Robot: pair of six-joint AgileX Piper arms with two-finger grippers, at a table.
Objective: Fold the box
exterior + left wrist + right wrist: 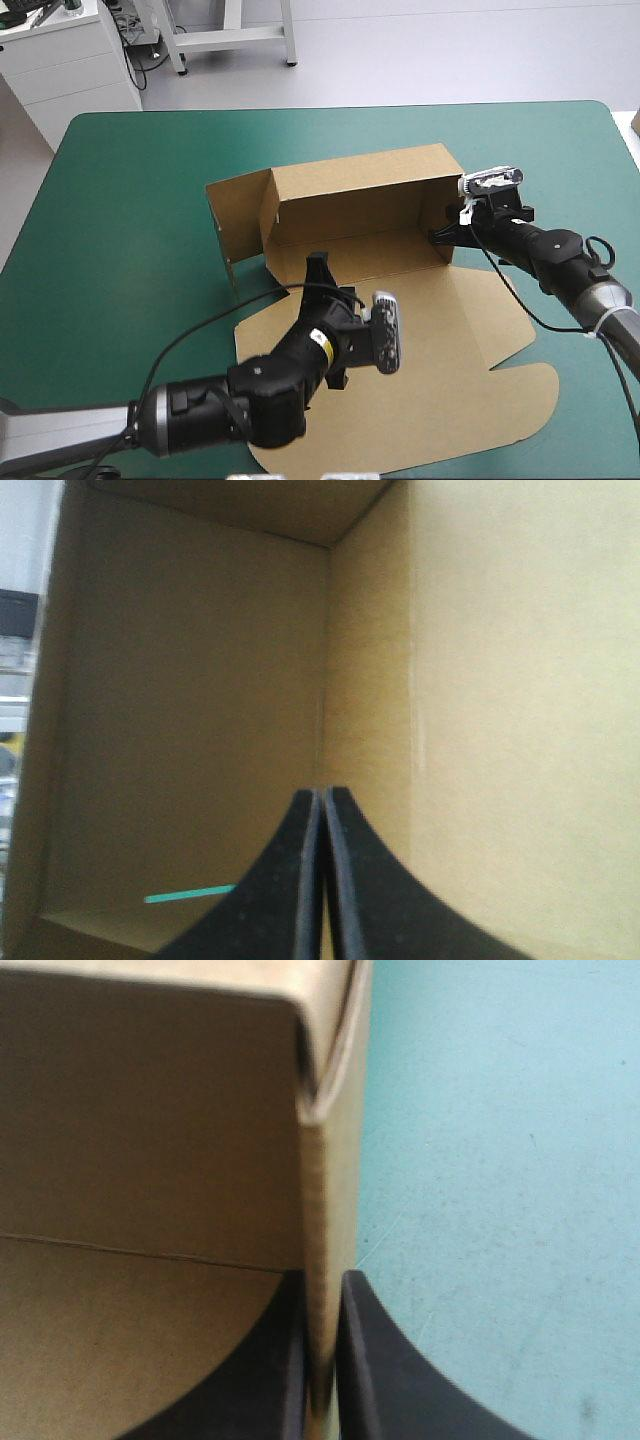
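The brown box (360, 195) stands in the middle of the frame on the teal-green surface (130, 190) and is only half raised. Its long back wall is upright. A side wall at the left also stands up, opened outward. The rest of the board lies flat toward the lower right of the frame, with cut flaps along its edge. The left tool (318, 263) is closed, with nothing between its black fingers (290, 900). It points inside the box, over the floor near the back wall. The right tool (440, 237) is clamped on the right side wall, with the edge of the board between its fingers.
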